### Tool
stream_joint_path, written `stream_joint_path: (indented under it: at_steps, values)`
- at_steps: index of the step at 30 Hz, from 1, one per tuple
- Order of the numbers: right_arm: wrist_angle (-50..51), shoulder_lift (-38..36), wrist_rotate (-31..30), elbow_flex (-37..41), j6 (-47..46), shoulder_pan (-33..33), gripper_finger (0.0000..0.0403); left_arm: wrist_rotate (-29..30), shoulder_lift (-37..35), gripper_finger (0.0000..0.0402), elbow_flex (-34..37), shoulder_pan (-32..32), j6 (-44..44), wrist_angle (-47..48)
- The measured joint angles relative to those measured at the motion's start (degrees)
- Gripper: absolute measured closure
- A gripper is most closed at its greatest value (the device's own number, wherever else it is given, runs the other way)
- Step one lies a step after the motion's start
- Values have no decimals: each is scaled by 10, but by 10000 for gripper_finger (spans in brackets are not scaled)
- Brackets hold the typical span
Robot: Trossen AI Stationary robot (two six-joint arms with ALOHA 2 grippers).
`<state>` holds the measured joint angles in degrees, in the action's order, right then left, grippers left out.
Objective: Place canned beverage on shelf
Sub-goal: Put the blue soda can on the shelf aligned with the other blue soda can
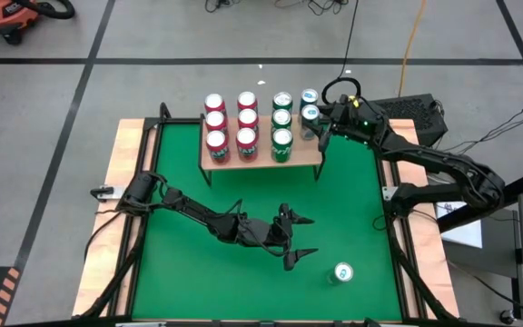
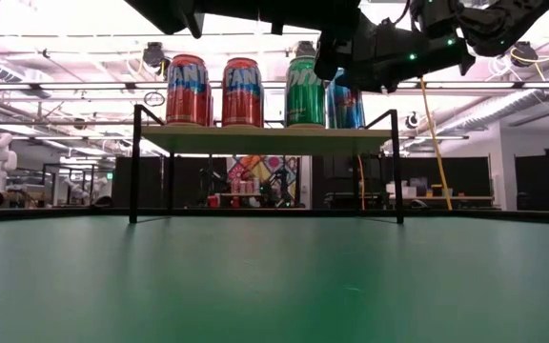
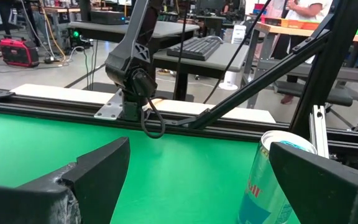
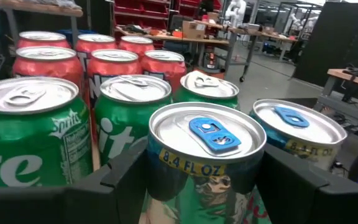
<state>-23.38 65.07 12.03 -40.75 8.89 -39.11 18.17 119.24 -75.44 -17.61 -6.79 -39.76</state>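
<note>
Canned beverage, a slim blue-tabbed can (image 4: 205,163) marked "8.4 FL OZ", stands at the shelf's (image 1: 261,162) right end, upper middle of the high view, between the right gripper's (image 1: 320,124) fingers, which appear to grasp it. Releasing carelessly could knock its twin (image 4: 300,134) or the Sprite cans (image 4: 27,134). Red cans read "FANTA". Lower centre, the left gripper (image 1: 300,238), fingers spread, faces another can (image 1: 343,272) on the counter (image 1: 243,282).

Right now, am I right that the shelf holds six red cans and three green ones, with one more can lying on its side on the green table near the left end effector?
Not quite: the loose can stands upright, its top facing up in the high view. The shelf count is right, and the left end effector is beside it.
</note>
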Motion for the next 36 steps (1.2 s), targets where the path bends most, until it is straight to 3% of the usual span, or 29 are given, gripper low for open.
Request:
stream_joint_path:
  at_steps: [17, 36]
  values:
    - [-8, 19, 0, -1, 3, 0, 161, 0, 0, 18, 0, 0, 0, 0]
    - [4, 4, -16, 0, -18, 0, 114, 0, 0, 18, 0, 0, -3, 0]
